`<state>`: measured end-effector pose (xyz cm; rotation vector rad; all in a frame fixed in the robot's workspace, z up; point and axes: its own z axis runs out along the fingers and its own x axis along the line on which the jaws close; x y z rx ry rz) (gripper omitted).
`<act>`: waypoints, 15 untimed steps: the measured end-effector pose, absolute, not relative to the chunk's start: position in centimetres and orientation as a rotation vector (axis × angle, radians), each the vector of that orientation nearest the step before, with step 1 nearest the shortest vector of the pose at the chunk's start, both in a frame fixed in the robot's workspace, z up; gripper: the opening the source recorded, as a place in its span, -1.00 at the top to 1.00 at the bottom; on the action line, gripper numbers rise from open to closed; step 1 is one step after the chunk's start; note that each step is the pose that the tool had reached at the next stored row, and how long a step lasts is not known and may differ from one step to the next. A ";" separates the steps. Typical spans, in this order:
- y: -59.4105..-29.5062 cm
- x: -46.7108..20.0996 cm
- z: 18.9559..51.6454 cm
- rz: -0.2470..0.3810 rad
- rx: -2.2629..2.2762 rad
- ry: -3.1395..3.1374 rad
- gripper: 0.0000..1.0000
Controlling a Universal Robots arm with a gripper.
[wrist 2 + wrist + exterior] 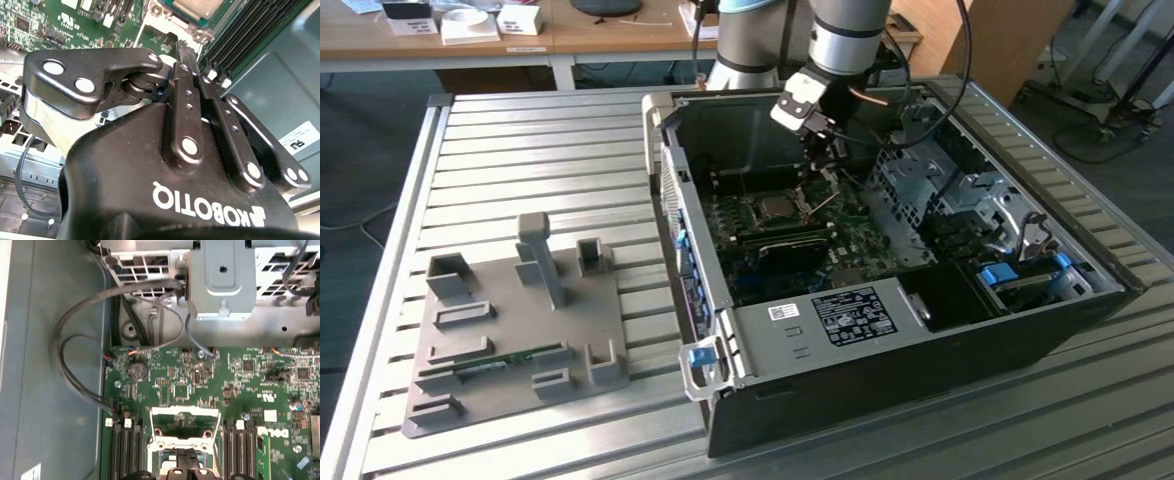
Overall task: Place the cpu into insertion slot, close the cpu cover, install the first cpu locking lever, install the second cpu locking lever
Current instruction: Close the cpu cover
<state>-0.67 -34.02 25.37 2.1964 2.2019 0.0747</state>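
Note:
In the exterior view my gripper (825, 186) reaches down into the open computer case (881, 330). It hovers just to that view's right of the insertion slot (767, 210) on the green motherboard (847, 235). The second wrist view shows its black fingers (176, 75) drawn together at the tips, with nothing visible between them. Just past the tips lies the cpu (194, 6), silvery-grey, seated in the socket. In the first wrist view the gripper (185, 467) sits against a silvery windowed frame, the cpu cover (185, 412). I cannot tell whether the cover lies flat or stands up.
Black memory slots (127, 450) flank the socket on both sides. Grey cables (75, 365) loop along the case wall, and a metal drive bracket (222, 280) stands beyond the board. Outside the case, a grey fixture plate (507, 330) with blocks rests on the slatted table.

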 end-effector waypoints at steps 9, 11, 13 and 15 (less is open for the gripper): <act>-34.0 -0.4 25.6 0.075 2.196 2.202 0.79; -34.0 -0.4 25.7 0.075 2.197 2.202 0.79; -34.0 -0.4 25.7 0.075 2.197 2.202 0.79; -34.0 -0.4 25.7 0.075 2.196 2.202 0.79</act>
